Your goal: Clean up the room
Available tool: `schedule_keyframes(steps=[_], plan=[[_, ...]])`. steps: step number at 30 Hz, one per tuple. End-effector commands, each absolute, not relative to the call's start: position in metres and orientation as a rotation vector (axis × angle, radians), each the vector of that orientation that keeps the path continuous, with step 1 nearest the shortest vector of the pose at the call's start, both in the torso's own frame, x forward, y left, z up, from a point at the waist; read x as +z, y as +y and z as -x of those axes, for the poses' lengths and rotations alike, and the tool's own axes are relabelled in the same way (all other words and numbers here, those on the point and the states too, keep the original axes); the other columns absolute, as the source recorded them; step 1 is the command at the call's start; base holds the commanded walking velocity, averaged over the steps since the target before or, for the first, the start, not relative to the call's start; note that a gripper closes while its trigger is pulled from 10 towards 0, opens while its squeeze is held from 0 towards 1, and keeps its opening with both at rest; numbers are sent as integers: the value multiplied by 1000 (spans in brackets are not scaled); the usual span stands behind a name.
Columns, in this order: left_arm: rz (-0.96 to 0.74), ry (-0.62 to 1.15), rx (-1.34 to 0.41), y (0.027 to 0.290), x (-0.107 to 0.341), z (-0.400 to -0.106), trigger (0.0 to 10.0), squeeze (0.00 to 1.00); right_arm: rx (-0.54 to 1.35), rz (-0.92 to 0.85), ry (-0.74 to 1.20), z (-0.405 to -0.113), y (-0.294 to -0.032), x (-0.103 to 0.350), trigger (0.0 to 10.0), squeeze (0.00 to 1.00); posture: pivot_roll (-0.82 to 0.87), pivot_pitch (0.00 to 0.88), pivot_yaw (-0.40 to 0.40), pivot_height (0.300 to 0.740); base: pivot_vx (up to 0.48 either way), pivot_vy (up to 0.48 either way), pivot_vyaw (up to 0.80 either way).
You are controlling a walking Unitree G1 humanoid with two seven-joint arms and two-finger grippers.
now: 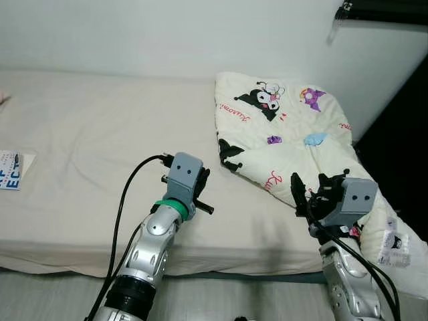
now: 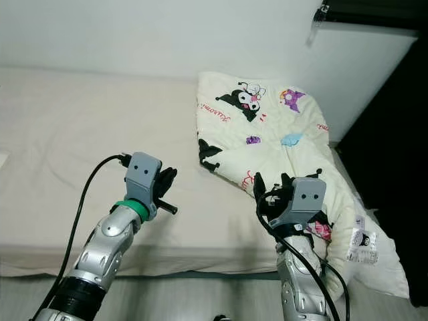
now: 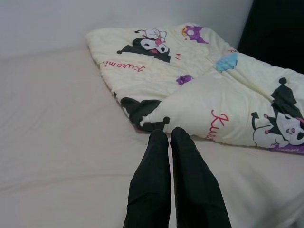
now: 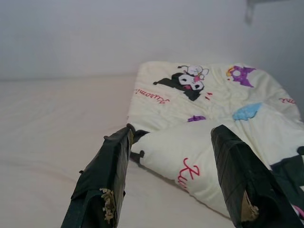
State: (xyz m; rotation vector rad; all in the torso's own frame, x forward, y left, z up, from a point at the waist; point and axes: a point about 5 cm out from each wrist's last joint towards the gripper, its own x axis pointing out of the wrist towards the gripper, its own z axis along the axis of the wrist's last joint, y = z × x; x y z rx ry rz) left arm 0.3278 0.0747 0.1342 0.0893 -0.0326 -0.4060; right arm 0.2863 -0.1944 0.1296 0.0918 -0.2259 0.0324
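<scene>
- Left eye view shows the robot standing at the side of a bed (image 1: 80,134), both arms raised over the mattress, which reads as the approach to tidying the bedding.
- One quilt (image 1: 294,134), cream with cartoon prints, lies crumpled at the far right end of the bed; part of it is folded over on itself and one edge spills off the mattress side. It looks dropped rather than laid, so it is likely the thing to straighten or fold.
- The right gripper (image 4: 173,185) has its two black fingers spread wide apart and holds nothing. The folded lip of the quilt sits just ahead of it, between the lines of the two fingers, a stance that suits closing on that fold.
- The left gripper (image 3: 170,142) has its fingers pressed together with nothing between them. The quilt's near corner lies just beyond its fingertips, ahead and slightly to its right; bare sheet lies below it.
- A white label (image 1: 393,249) hangs at the quilt's lower edge, behind and to the right of the right gripper.
- One printed paper (image 1: 12,170) lies flat on the sheet, well off to the left of the left gripper, another candidate for clearing.
- Count: one quilt, one label, one paper, two grippers.
</scene>
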Motion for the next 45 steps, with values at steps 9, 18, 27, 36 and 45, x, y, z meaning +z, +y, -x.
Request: schedule_keyframes(steps=[9,18,27,36,45], plan=[[-84,-7,-420,72,128,-325,10000,0,12,-88,-207,-283,-199,125,10000,0,-132,92,31,680,0,0,0],[-86,-2,-420,73,127,-324,10000,0,9,-90,-205,-283,-199,124,10000,0,-131,96,34,645,0,0,0],[-89,2,-421,73,125,-323,10000,0,8,-89,-202,-283,-200,124,10000,0,-131,100,34,610,0,0,0],[-98,6,-411,78,126,-325,10000,0,-4,-85,-199,-281,-203,123,10000,0,-127,122,37,570,0,0,0],[-127,12,-363,97,127,-327,10000,0,-57,-61,-186,-286,-219,125,10000,0,-98,175,36,555,0,0,0]])
